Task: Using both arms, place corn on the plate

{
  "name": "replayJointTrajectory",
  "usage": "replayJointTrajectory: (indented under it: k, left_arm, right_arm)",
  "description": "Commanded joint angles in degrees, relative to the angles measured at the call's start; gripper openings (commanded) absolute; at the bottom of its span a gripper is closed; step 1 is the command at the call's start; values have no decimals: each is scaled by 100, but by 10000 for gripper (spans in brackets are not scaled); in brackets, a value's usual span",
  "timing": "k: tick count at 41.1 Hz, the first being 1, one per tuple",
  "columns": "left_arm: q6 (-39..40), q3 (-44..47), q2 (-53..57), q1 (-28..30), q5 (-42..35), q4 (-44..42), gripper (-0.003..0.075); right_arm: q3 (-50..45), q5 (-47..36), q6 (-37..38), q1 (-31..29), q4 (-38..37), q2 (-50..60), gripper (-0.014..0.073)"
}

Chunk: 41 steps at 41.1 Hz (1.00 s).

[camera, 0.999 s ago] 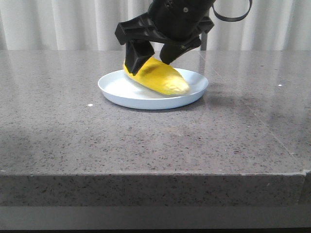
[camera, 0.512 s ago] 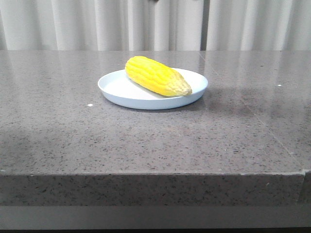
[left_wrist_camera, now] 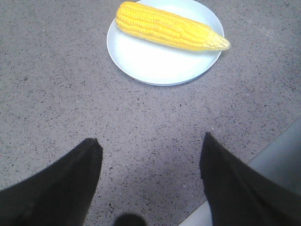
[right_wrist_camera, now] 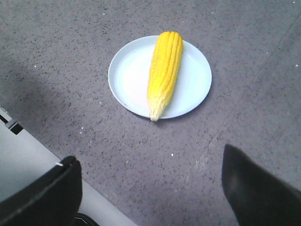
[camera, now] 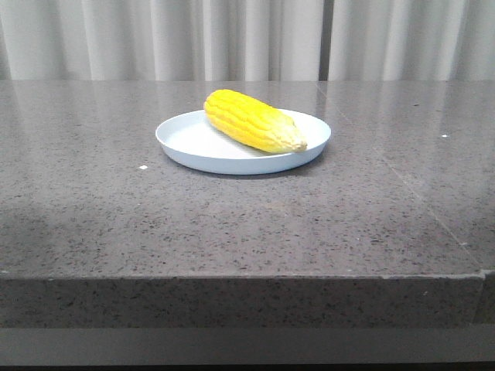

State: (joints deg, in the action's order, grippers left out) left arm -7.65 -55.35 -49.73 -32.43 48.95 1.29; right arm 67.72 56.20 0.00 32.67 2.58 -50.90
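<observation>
The yellow corn lies on its side across the pale blue-white plate, its paler tip reaching the plate's right rim. It also shows in the left wrist view on the plate and in the right wrist view on the plate. My left gripper is open and empty, high above the table, well short of the plate. My right gripper is open and empty, also high and away from the plate. Neither gripper shows in the front view.
The grey speckled stone table carries the plate near its middle back. Its front edge runs across the front view. A pale strip past the table's edge shows in the left wrist view and the right wrist view. White curtains hang behind.
A few seconds ago a gripper stood over the corn on the plate with its fingers around it. It has since let go and lifted out of the front view. The corn shifted slightly right.
</observation>
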Motion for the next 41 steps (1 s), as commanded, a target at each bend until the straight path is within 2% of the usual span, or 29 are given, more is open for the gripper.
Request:
replayJointTrajectory:
  k: [1, 10, 20, 23, 26, 30, 35, 41]
  left_arm:
    - [60, -150, 44, -48, -339, 33, 436]
    - [60, -150, 44, -48, -339, 33, 436]
    - [60, -150, 44, -48, -339, 43, 436]
    - [60, -150, 44, -48, -339, 43, 436]
    - [35, -150, 44, -48, -339, 43, 430]
    - [9, -150, 44, -48, -339, 23, 388]
    - [9, -150, 44, -48, -339, -10, 279]
    - [-1, -150, 44, -48, -339, -224, 126]
  right_arm:
    - [-165, -209, 133, -8, -64, 532, 626]
    - [-821, 31, 127, -8, -64, 1406, 626]
    - [-1073, 263, 93, -8, -64, 1838, 624]
    - [-1103, 307, 64, -8, -69, 1843, 587]
    - [-1167, 300, 0, -8, -69, 1843, 507]
    - [-1234, 273, 0, -8, -69, 1843, 357]
    - [-1257, 222, 0, -8, -69, 1843, 159]
    - [-1257, 113, 0, -8, -69, 1843, -20]
